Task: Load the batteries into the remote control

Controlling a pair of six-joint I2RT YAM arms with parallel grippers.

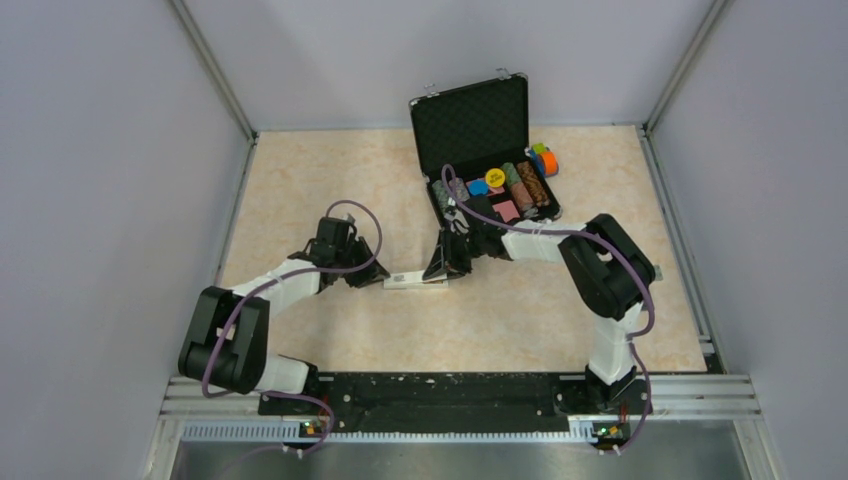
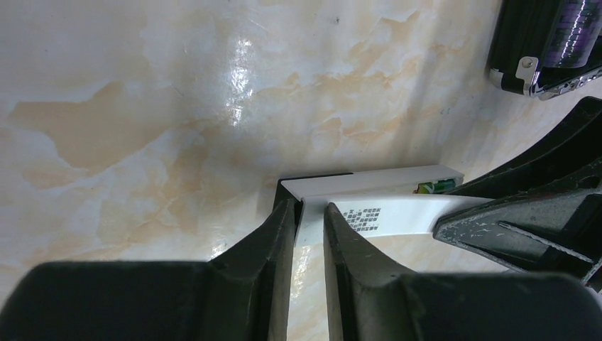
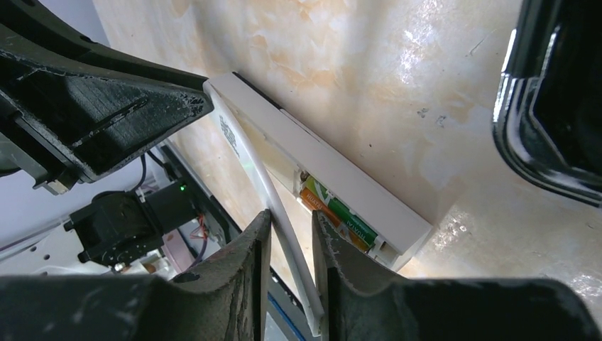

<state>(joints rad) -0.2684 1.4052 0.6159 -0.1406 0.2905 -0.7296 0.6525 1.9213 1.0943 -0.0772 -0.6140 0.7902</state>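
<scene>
Left arm: elbow out toward the left edge of the tabletop [image 1: 300, 190], forearm low and reaching right. Left tool [image 2: 309, 209] is clenched on the left end of the remote control [image 2: 369, 183].

Right arm: elbow high near the right edge, forearm reaching left and angled down, so the right tool [image 3: 291, 220] comes in at the remote's other end. The two tools face each other along the remote.

Right tool is released. Its jaws are parted a bit wider than the thin white battery cover [image 3: 277, 199], which runs through the gap. I can't tell whether one finger touches it.

Remote lies flat mid-tabletop, nearer the near edge than the far one, with its long axis left-right, roughly parallel to the near edge.

The cover is bowed up off the body, and its printed label [image 2: 362, 218] sits close to the left tool.

The compartment is exposed at the right end. The batteries [image 3: 337, 211], one green and one orange, lie side by side in it, along the remote's long axis.

An open poker chip case [image 1: 470, 125] sits toward the far right, apart from the remote.
</scene>
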